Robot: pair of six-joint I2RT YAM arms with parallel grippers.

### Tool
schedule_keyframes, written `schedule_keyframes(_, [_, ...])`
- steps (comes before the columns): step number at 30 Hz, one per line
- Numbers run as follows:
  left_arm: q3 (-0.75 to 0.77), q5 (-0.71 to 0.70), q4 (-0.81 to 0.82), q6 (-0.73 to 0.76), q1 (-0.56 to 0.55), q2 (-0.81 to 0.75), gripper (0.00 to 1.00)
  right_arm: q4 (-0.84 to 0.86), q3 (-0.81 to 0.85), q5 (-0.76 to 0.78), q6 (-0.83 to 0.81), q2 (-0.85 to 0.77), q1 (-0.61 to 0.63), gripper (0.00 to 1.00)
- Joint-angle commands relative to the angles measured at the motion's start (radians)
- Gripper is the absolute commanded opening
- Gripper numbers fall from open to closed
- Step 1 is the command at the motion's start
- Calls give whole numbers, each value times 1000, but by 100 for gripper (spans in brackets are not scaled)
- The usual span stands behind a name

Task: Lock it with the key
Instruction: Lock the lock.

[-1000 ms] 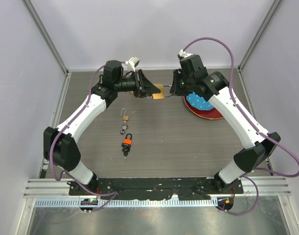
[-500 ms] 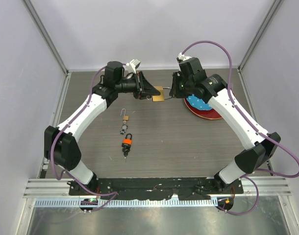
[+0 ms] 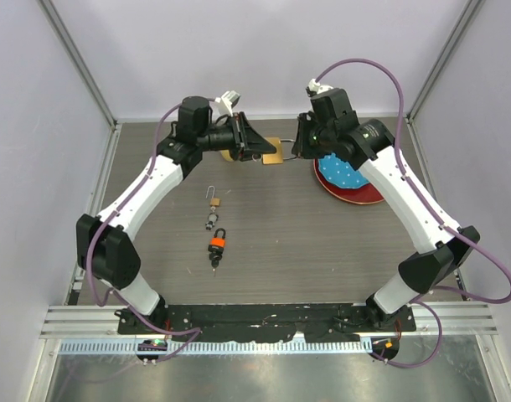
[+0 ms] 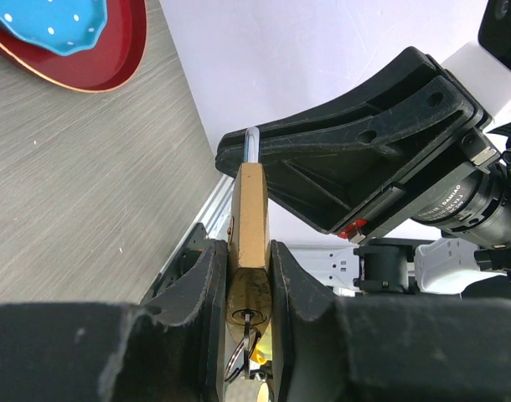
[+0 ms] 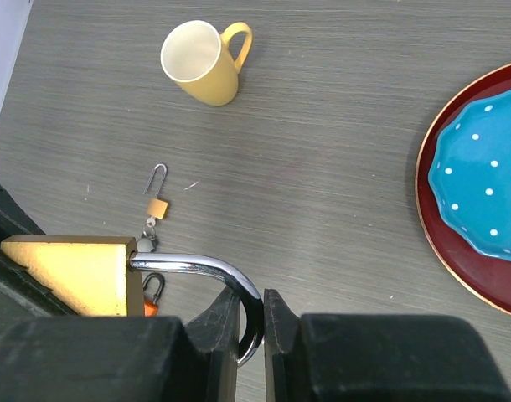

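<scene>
The brass padlock (image 4: 250, 213) was held off the table, near the red plate (image 3: 362, 195), between both grippers. The left gripper (image 4: 250, 268) was clamped on its body, with a key (image 4: 252, 319) stuck in the keyhole. The right gripper (image 5: 251, 314), the one nearer the plate, pinched the steel shackle (image 5: 207, 266) tight. A yellow mug (image 5: 201, 60) sat farther from the plate

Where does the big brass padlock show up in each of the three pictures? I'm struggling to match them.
Top external: the brass padlock is in the upper centre, a little left of the red plate.
Left wrist: the padlock is at bottom centre, seen edge-on.
Right wrist: the padlock is at lower left, its steel loop reaching right.
Shared landmark: the red plate, at top left in the left wrist view and at the right edge in the right wrist view.
</scene>
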Motion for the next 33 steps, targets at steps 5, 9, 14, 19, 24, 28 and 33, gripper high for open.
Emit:
schedule_keyframes(5, [82,-161,120,-52,-182,154,0,430,136,-616,126,-10,149,2])
schedule_keyframes(9, [119,-155,124,-61,-222,191,0,437,190,-651,129,12,152,2])
schedule_keyframes(14, [149,-149,143,-72,-253,229,0,486,233,-746,166,43,153,2])
schedule_keyframes(19, [125,-156,165,-89,-255,220,0,526,245,-769,194,53,153,2])
schedule_keyframes(24, [87,-166,189,-89,-247,201,0,515,241,-762,184,50,153,2])
schedule_keyframes(28, [45,-181,228,-92,-235,181,0,516,230,-758,180,38,153,2])
schedule_keyframes(33, [31,-179,260,-102,-228,181,0,535,224,-769,184,33,153,2])
